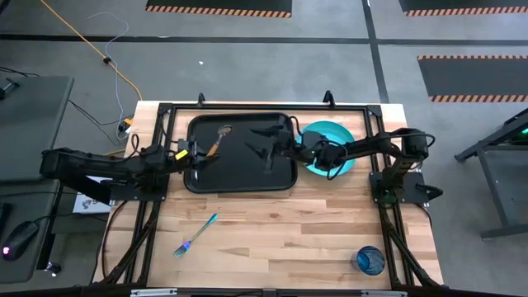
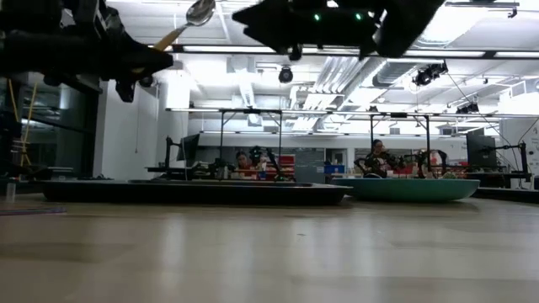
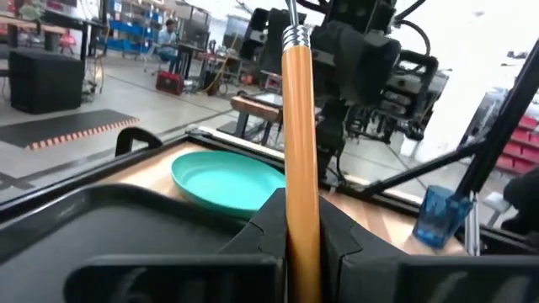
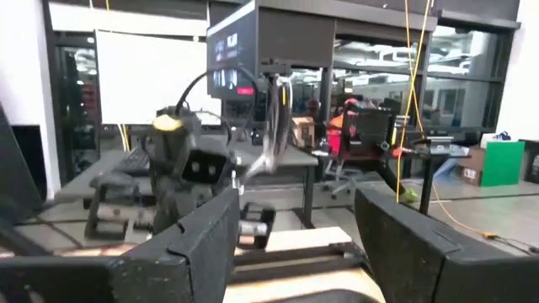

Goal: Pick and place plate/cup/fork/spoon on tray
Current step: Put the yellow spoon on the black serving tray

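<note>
My left gripper [image 1: 198, 153] is over the left end of the black tray [image 1: 239, 183], shut on the orange-handled spoon [image 1: 219, 138], whose silver bowl [image 2: 200, 11] points up. My right gripper [image 1: 266, 148] is open and empty over the tray's right half. The turquoise plate [image 1: 330, 132] lies flat on the table just right of the tray, partly under the right arm. The teal-handled fork [image 1: 196, 235] lies flat on the table near the front. The blue cup [image 1: 370, 260] stands upright at the front right. My left gripper pinches the spoon's orange handle [image 3: 300, 220] between its two fingers, on the part away from the bowl. The fingers come about level from the table's left. The spoon is lifted clear above the tray and slants up, with its bowl toward the far right.
The tray's inside [image 3: 93, 223] lies below both grippers. The plate [image 3: 227, 178] and the cup [image 3: 438, 215] show beyond the spoon in the left wrist view. Bare wood lies between the tray and the front edge. People sit in the room beyond the table.
</note>
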Controlling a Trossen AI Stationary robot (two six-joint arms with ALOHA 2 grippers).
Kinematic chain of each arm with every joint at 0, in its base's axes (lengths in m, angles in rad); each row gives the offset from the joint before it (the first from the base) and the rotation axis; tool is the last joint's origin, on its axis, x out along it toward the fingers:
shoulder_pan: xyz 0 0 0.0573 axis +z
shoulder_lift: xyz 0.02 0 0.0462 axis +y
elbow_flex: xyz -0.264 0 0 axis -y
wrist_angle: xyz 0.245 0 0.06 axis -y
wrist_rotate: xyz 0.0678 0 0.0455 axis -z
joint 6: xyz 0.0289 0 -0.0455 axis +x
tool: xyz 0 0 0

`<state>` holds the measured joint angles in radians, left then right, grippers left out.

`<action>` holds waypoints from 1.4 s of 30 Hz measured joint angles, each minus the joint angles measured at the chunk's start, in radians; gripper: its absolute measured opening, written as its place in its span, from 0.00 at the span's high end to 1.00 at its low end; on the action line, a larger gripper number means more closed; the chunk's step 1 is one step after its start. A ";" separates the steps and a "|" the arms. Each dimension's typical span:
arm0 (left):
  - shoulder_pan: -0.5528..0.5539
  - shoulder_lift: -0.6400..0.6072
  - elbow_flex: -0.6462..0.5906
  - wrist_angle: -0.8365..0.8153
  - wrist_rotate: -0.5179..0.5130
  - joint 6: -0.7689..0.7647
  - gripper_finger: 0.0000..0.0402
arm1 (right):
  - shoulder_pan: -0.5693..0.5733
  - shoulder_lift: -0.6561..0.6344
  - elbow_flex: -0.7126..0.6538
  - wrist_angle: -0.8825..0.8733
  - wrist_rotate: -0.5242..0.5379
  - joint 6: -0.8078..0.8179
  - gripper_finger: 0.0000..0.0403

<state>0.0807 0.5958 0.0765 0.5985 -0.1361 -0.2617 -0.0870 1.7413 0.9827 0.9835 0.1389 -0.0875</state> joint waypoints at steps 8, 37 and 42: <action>0.000 0.133 0.001 0.130 -0.004 -0.026 0.98 | -0.003 0.081 0.143 -0.082 0.010 -0.006 0.44; -0.003 0.408 0.040 0.335 0.059 -0.040 0.98 | -0.032 0.098 0.159 -0.066 -0.080 0.092 0.81; -0.003 0.439 0.051 0.336 0.058 -0.033 0.98 | -0.030 0.098 0.159 -0.071 -0.080 0.092 0.97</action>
<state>0.0776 1.0351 0.1272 0.9344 -0.0781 -0.2943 -0.1173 1.8389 1.1416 0.9125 0.0590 0.0046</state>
